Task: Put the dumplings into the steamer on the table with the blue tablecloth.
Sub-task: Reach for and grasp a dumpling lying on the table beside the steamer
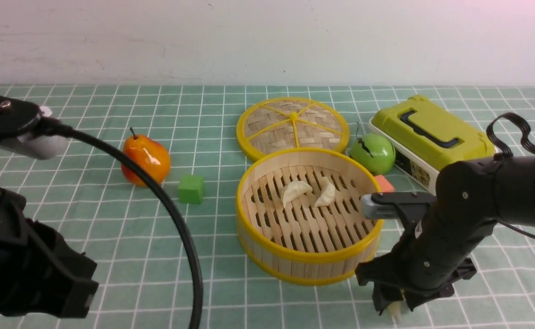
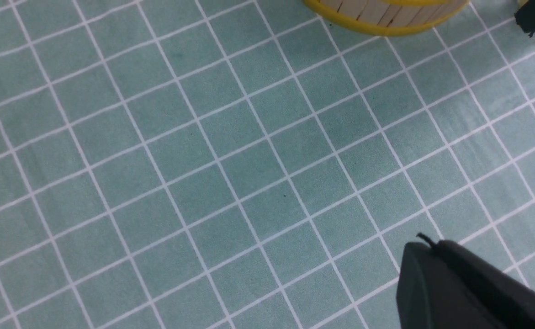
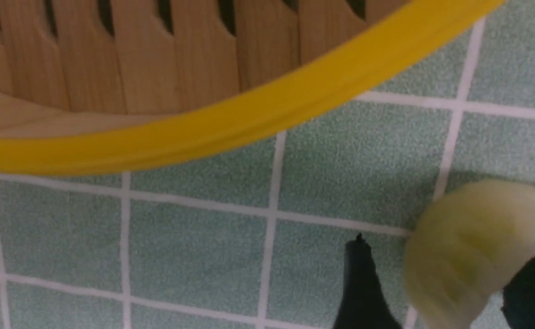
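Right gripper [image 1: 393, 310]: jaws apart astride a pale yellow-green dumpling [image 3: 468, 246] on the blue tablecloth [image 2: 203, 183], just near-right of the steamer [image 1: 308, 256], one finger [image 3: 363, 283] clear. Left gripper [image 2: 427, 256]: closed

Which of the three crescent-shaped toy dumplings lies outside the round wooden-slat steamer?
The pale yellow-green dumpling on the teal cloth, between the fingers of the right gripper; both cream-white dumplings lie on the steamer's slatted floor.

Pretty clearly a robot lab test rig, not a real kitchen: bare white wall [image 1: 267, 41] behind the far edge of the tabletop [image 1: 66, 98], gridded tablecloth [image 1: 112, 237], plastic pear [image 1: 147, 158], toy apple [image 1: 372, 153] and green cube [image 1: 191, 188] as props, black left arm [image 1: 20, 269] and right arm [image 1: 477, 201] at the near corners.
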